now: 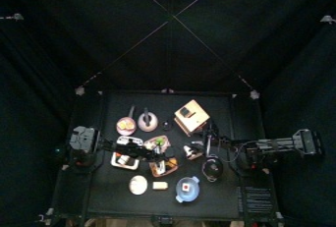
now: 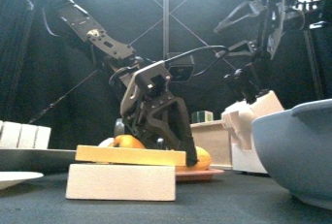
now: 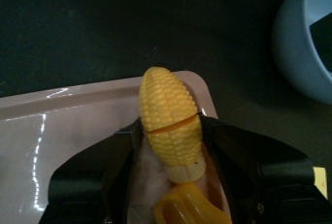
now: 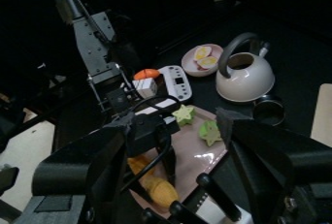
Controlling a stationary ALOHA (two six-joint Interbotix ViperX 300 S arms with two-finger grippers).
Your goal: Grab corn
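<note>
Left gripper [image 3: 182, 184] stood with its jaws spread, one on either side of the corn [image 3: 172, 116], not pinching it. That cob lay on a pale tray [image 3: 65, 121] near the table's middle, its tip pointing off the tray's edge. Nearer the table's front lay a yellow block on a white block [image 2: 120, 180]. Right gripper [image 4: 176, 184] hung well above, jaws wide apart, near a wooden box.
</note>
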